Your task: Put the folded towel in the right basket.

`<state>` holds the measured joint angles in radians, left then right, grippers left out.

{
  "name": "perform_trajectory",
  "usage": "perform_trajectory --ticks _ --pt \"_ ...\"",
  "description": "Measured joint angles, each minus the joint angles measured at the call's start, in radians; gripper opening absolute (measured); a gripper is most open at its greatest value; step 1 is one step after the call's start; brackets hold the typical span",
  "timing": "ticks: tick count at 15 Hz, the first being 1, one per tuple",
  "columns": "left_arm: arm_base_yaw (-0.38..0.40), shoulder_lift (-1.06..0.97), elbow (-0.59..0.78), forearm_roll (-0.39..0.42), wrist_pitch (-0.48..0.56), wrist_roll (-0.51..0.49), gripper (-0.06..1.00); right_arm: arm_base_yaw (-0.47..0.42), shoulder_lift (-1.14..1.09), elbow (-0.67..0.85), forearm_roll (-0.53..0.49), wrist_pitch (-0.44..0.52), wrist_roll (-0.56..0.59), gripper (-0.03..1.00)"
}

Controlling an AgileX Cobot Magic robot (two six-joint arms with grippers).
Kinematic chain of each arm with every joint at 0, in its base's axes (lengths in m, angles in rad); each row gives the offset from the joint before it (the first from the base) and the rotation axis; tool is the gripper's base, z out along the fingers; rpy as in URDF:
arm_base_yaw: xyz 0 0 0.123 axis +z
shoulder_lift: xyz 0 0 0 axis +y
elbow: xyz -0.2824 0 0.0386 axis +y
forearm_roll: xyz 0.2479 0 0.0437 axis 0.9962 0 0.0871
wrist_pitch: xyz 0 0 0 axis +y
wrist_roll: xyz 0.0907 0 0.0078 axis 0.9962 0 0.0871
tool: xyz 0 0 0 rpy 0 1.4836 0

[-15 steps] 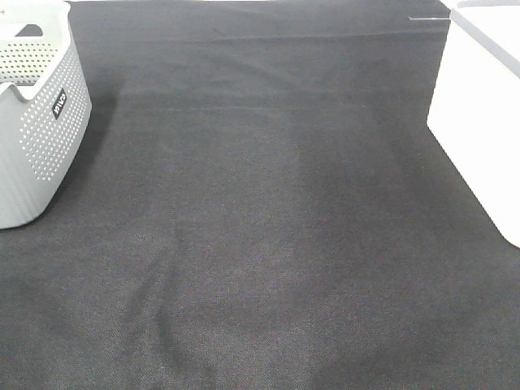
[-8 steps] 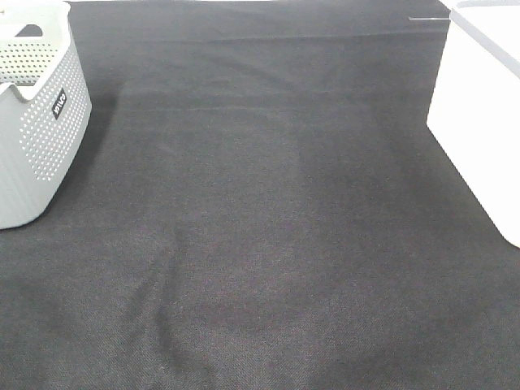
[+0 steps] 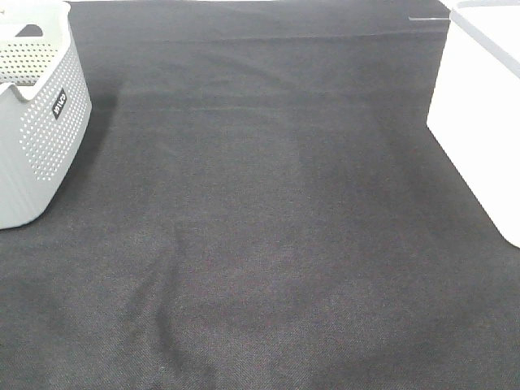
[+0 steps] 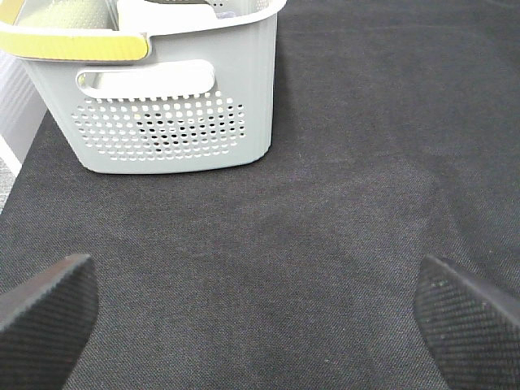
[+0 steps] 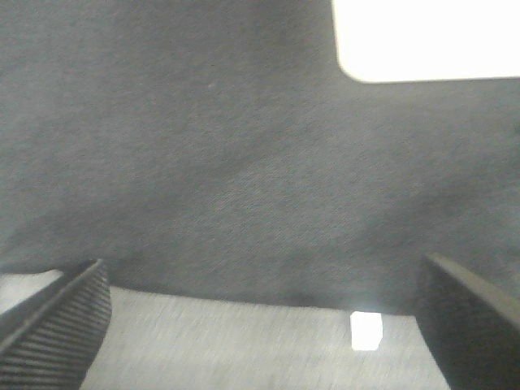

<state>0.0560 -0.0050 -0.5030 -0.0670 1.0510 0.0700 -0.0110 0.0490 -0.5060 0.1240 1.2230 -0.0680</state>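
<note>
The bench (image 3: 268,211), under its dark woven cloth, is the biggest thing ahead of me, and the high view shows it bare of any towel across its whole middle; my arms do not appear there at all. The cloth has a few soft creases, and a low sweep of my fingers could catch one and drag the cover.

The white right basket (image 3: 483,106) sits far off to the right side of the bench, only its bright, washed-out wall showing; from my right hand it is a pale corner (image 5: 431,36) well beyond my right fingers (image 5: 268,317). With so little of its rim visible, I judge I could misjudge the opening and drop short of it.

The grey perforated left basket (image 4: 171,97) stands well ahead of my left fingers (image 4: 260,313), with something yellow-green (image 4: 73,45) lying over its rim. That may be the folded towel, but I cannot tell. Grabbing it on a guess risks moving the wrong thing.

Both pairs of fingers are spread wide, holding nothing, hovering over bare cloth. My right fingers hang near the bench edge, where lighter floor (image 5: 244,345) shows beyond, so a careless descent there finds no support.
</note>
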Motion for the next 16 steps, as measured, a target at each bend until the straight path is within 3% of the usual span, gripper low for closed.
perform_trajectory --ticks 4,7,16 --pt "0.0 0.0 0.0 0.0 0.0 0.0 0.99 0.0 -0.052 0.005 0.005 0.002 -0.001 0.98" --pt "0.0 0.0 0.0 0.0 0.0 0.0 0.99 0.001 -0.052 0.05 0.007 -0.099 -0.011 0.98" --pt "0.0 0.0 0.0 0.0 0.0 0.0 0.99 0.001 -0.052 0.051 -0.052 -0.118 -0.031 0.98"
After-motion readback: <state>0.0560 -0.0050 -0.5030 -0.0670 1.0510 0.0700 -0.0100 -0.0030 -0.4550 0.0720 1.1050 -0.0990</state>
